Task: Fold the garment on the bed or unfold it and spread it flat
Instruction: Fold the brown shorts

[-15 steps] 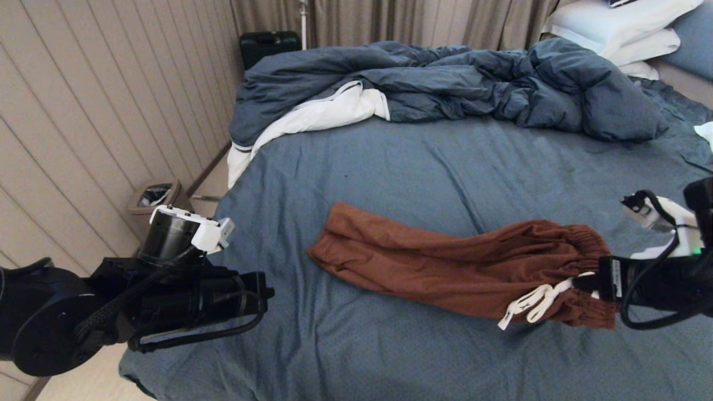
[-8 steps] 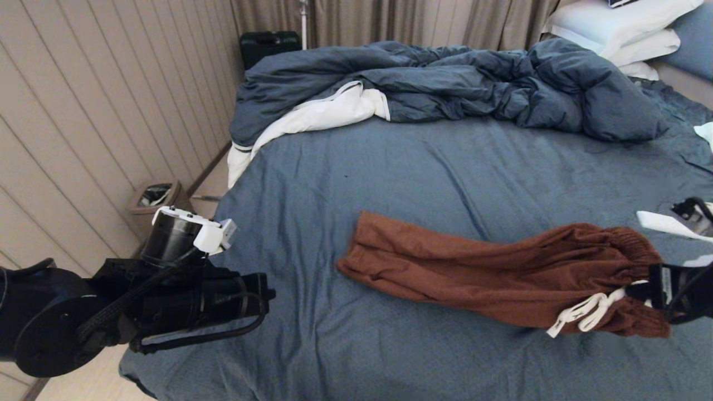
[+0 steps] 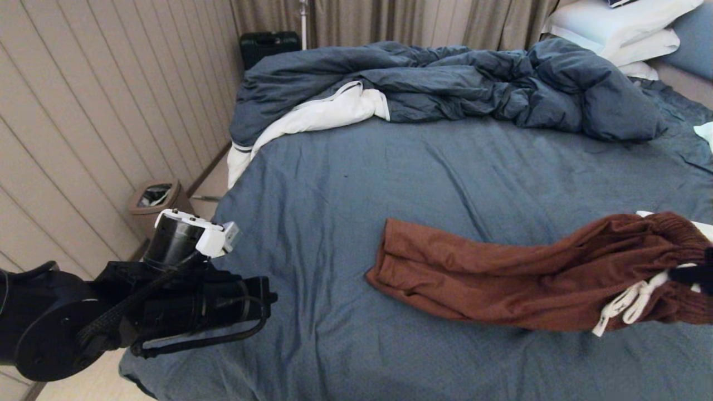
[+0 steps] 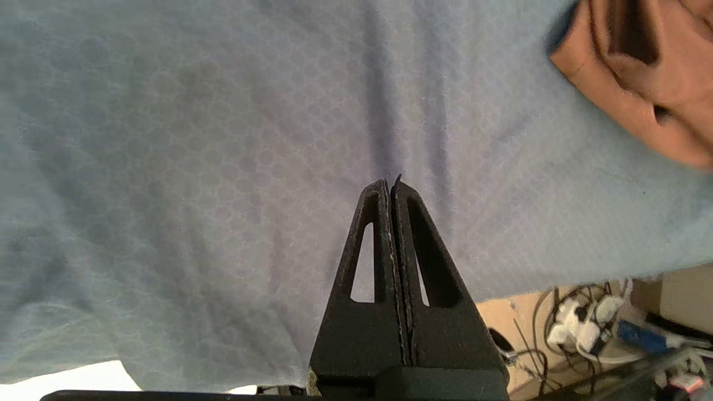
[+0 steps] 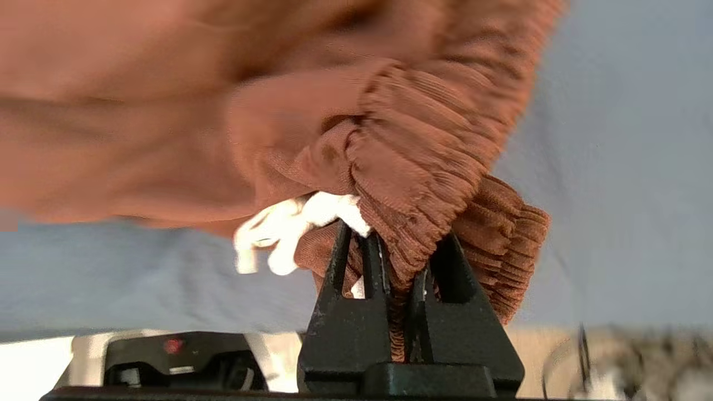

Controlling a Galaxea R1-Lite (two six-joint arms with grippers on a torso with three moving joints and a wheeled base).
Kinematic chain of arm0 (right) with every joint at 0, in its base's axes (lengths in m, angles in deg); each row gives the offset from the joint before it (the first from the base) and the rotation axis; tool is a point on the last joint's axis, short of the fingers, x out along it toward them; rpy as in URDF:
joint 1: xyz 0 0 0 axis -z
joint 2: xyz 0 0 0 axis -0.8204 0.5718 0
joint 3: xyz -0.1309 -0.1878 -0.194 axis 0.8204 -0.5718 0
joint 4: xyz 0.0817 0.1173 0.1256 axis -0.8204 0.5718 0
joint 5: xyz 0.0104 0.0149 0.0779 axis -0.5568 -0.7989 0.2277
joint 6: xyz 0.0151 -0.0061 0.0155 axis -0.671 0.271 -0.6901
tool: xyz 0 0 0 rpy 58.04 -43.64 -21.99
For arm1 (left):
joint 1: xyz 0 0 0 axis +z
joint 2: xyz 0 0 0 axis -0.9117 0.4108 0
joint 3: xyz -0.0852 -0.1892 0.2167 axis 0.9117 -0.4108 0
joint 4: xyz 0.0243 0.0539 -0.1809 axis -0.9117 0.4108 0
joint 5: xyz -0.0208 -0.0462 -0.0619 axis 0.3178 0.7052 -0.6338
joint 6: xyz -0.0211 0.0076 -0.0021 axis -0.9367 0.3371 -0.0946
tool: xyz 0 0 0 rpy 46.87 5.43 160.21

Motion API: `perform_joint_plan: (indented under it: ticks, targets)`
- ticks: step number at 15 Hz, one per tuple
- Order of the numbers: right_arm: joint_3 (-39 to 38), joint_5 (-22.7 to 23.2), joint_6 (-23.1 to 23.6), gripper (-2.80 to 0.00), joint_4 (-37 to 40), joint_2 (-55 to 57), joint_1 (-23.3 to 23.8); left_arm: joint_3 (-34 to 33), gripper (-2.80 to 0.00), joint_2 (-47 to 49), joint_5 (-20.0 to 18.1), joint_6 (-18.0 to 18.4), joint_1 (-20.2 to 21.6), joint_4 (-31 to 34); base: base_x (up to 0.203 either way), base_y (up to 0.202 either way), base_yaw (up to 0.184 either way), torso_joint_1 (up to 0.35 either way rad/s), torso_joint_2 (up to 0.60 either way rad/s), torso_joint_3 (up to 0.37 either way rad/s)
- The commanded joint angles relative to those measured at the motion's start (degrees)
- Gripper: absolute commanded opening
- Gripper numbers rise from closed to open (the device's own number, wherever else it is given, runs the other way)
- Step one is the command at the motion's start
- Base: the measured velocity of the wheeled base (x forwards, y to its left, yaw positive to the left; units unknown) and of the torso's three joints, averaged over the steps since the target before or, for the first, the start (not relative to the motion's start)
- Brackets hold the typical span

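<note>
Shorts (image 3: 518,278) are clamped at the gathered waistband by the right gripper (image 5: 396,253), near the bed's (image 3: 345,184) right edge, legs trailing on the sheet. They are already folded lengthwise, one leg over the other; the rest of the folding is judged outstanding. The left gripper (image 4: 391,186) is held pinched together, empty, at the near-left corner. The right arm is mostly cut off in the head view.

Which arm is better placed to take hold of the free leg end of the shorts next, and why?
Left. The left pincer is shut and empty over the bed, on the side of the shorts' leg end. The right pincer is clamped on the waistband.
</note>
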Motion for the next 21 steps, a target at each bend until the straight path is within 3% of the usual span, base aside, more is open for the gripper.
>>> perform_joint_plan:
  ticks: [1, 4, 8, 10, 13, 21]
  targets:
    - [2.0, 0.5, -1.1, -2.8, 0.1, 1.0, -6.5, -0.2, -2.8, -0.1, 0.0, -0.2, -0.4, -0.1, 0.0, 0.0, 0.0, 0.0, 0.0, 0.0]
    - [9.1, -2.3, -6.4, -2.8, 0.1, 6.1, -19.4, -0.4, -2.8, -0.6, 0.0, -0.2, -0.6, -0.1, 0.0, 0.0, 0.0, 0.0, 0.0, 0.0]
    - [19.7, -12.7, -10.5, -2.8, 0.2, 15.2, -37.7, -0.6, -2.8, -1.6, 0.1, -0.2, -0.6, -0.1, 0.0, 0.0, 0.0, 0.0, 0.0, 0.0]
    - [24.2, -16.4, -11.9, -2.8, 0.2, 20.7, -44.7, -0.7, -2.8, -1.7, 0.0, -0.7, -0.7, -0.1, 0.0, 0.0, 0.0, 0.0, 0.0, 0.0]
    - [28.8, -17.9, -12.1, -2.8, -0.2, 26.7, -50.0, -0.8, -2.8, -1.9, 0.1, -0.9, -0.9, -0.1, 0.0, 0.0, 0.0, 0.0, 0.0, 0.0]
    - [41.5, -17.9, -10.4, -2.8, 0.1, 39.8, -55.5, -1.8, -2.8, 0.5, 0.3, -0.8, -1.1, -2.6, 0.0, 0.0, 0.0, 0.0, 0.0, 0.0]
